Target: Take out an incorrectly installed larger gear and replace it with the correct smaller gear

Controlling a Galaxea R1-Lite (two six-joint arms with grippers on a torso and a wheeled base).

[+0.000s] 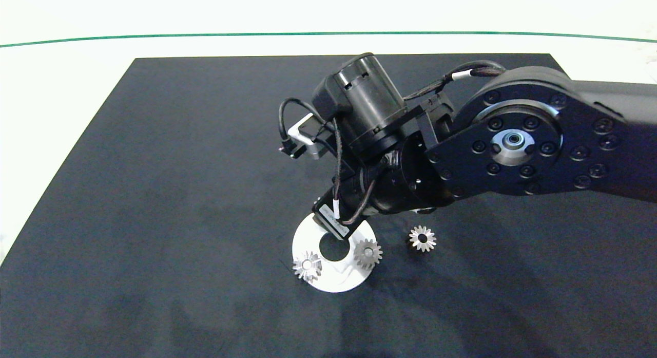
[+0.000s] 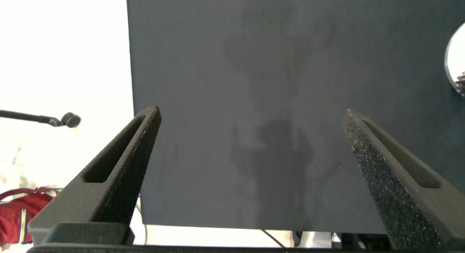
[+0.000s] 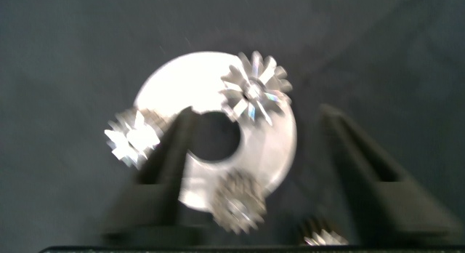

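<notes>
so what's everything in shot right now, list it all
base disc: 1, white, centre hole, on the mat
larger gear: 1, silver, on the disc's right edge
thin gears: 2, silver, on the disc's rim
smaller gear: 1, silver, loose on the mat right of the disc
mat: 1, black, on the table
table: 1, white, green line across
right claw: open, over the disc
left claw: open, over bare mat
</notes>
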